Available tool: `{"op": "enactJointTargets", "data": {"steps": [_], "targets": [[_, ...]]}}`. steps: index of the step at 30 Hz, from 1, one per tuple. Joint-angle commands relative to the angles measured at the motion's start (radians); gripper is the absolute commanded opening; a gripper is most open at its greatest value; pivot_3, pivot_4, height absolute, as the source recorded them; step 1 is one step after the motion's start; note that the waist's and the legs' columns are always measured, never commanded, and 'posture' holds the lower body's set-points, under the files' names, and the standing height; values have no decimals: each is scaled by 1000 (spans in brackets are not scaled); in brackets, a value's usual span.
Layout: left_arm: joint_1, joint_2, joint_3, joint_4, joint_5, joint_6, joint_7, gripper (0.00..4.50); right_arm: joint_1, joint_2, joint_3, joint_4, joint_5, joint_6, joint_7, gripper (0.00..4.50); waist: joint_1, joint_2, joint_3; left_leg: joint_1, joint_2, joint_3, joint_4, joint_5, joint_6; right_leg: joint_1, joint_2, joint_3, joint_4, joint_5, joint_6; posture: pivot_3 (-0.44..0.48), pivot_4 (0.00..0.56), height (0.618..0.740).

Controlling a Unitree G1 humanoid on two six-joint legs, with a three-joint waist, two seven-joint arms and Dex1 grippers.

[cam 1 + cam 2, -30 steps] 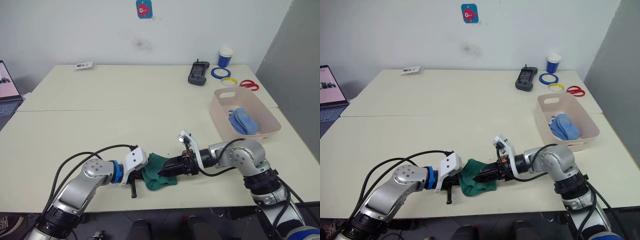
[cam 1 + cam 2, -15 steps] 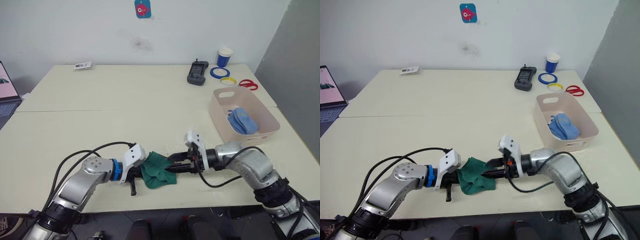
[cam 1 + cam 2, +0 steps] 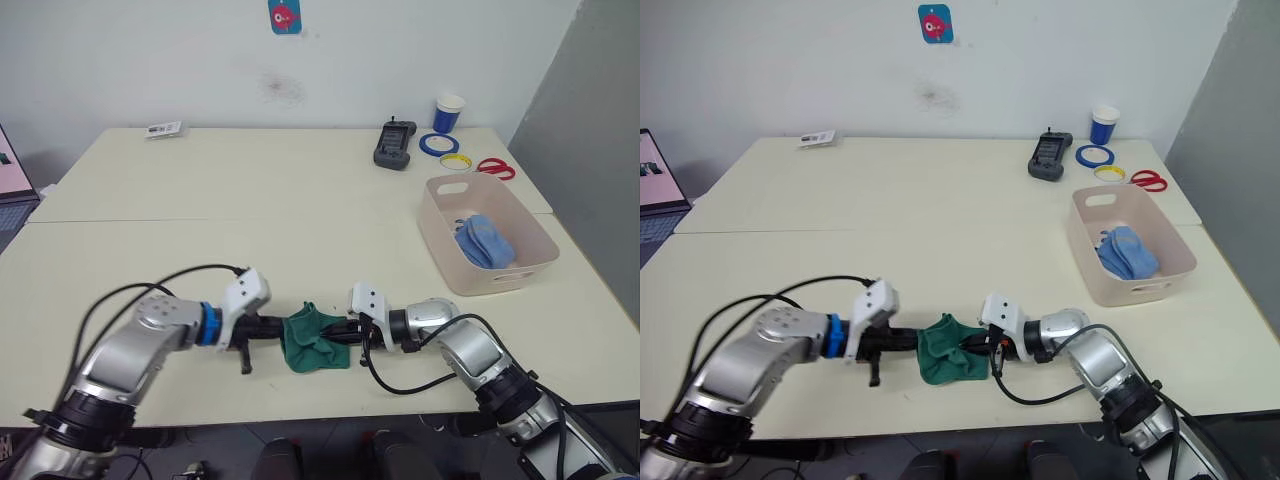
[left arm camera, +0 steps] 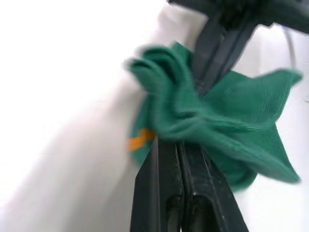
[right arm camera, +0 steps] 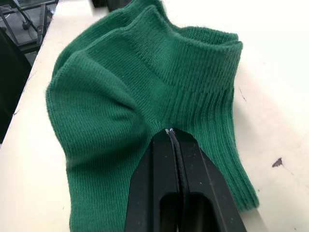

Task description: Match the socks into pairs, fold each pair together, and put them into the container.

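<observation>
A green pair of socks [image 3: 314,338] lies bunched near the table's front edge, with a bit of yellow trim [image 4: 140,139] showing. My left gripper [image 3: 287,325] reaches in from the left, shut at one side of the bundle; its fingers [image 4: 166,193] are pressed together under the fabric. My right gripper [image 5: 170,131] comes from the right and is shut, pinching the green cloth by the ribbed cuffs. The pale pink container [image 3: 441,235] stands at the right with folded light blue socks [image 3: 485,242] inside.
A blue cup [image 3: 451,113], tape rings [image 3: 440,145], red scissors [image 3: 497,168] and a black remote [image 3: 396,146] sit at the back right. A card [image 3: 167,129] lies at the back left. A laptop [image 3: 654,170] sits at the left edge.
My right gripper went from open to shut on the green socks. My right arm has lowered toward the table and my left has risen slightly, drawing back to the left out of the bundle.
</observation>
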Motion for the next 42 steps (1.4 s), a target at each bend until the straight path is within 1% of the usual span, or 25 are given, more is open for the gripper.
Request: {"op": "enactJointTargets", "data": {"steps": [1,4,7,12,14,17,20,21,22,24,25,26,28,30,31,36,42], "targets": [[-38,27,65,-60,-53,6,-22,0,8,13,-8,1,-14,-8,-1,56,0,0,0,0,0,0,0,0,0,0,0,0,0,0,0,0,150,740],[-65,-12,65,-117,-103,46,1,0,8,19,-14,-9,-14,0,0,56,1,0,0,0,-1,0,0,0,0,0,0,0,0,0,0,0,150,740],[-48,-50,12,-169,-106,59,24,0,8,18,-16,-18,-14,7,3,56,1,0,0,0,-1,1,0,0,0,0,0,1,0,0,0,0,150,740],[45,-28,-94,-151,21,-41,32,0,14,-1,-60,-83,29,84,2,56,0,0,0,0,0,0,0,0,0,0,0,1,0,0,0,0,150,740],[71,-16,-123,-104,87,-109,35,0,22,-21,-95,-149,77,178,10,56,1,0,1,0,1,0,0,0,0,0,0,1,0,0,0,0,150,740],[92,-20,-147,-18,148,-190,35,0,41,-74,-145,-261,154,321,16,56,4,1,1,0,0,0,0,0,0,0,-1,0,0,0,-1,0,150,740],[100,-36,-153,35,167,-220,32,0,53,-81,-221,-342,253,528,-47,654,5,1,1,0,0,0,0,0,0,0,-2,0,0,0,-1,0,150,740],[102,-40,-154,41,167,-221,34,0,57,-85,-240,-367,278,585,-61,987,5,1,1,0,0,0,0,0,0,0,-2,1,0,0,-1,0,150,740],[106,-42,-154,49,163,-215,32,0,51,-80,-273,-384,311,722,-97,1347,5,1,1,0,0,0,0,0,0,0,-3,1,0,0,-1,0,150,740],[110,-46,-154,53,159,-211,31,0,42,-71,-324,-401,368,917,-150,2003,4,1,1,0,0,0,0,0,0,1,-3,0,0,0,-1,0,150,740],[111,-49,-152,55,156,-211,31,0,33,-37,-369,-392,395,1020,-180,2418,4,1,1,1,0,0,0,0,0,1,-3,0,0,0,-1,0,150,740],[113,-53,-151,54,151,-208,33,0,24,-8,-405,-381,409,1088,-204,2730,4,1,0,1,0,0,0,0,0,1,-3,0,0,0,-1,0,150,740],[111,-60,-150,54,148,-204,34,0,5,44,-456,-353,414,1194,-250,3488,4,1,0,1,0,0,0,0,0,1,-3,0,0,0,-1,0,150,740],[106,-64,-151,54,150,-201,33,0,-8,85,-488,-312,424,1247,-292,4211,3,2,0,1,0,0,0,0,0,1,-3,0,0,0,-1,0,150,740],[105,-65,-151,54,151,-199,32,0,-12,111,-503,-275,453,1256,-316,4456,3,1,0,1,-1,0,0,0,0,1,-3,0,0,0,-1,0,150,740],[94,-67,-147,67,156,-201,31,0,-42,215,-547,-161,572,1259,-446,4456,1,1,-1,0,-1,0,-1,0,0,1,-3,0,0,0,-1,0,150,740],[92,-65,-139,67,153,-198,29,0,-69,344,-585,-59,594,1259,-552,4456,-1,2,-1,1,0,0,-1,0,0,1,-2,0,0,0,-1,0,150,740]]}}
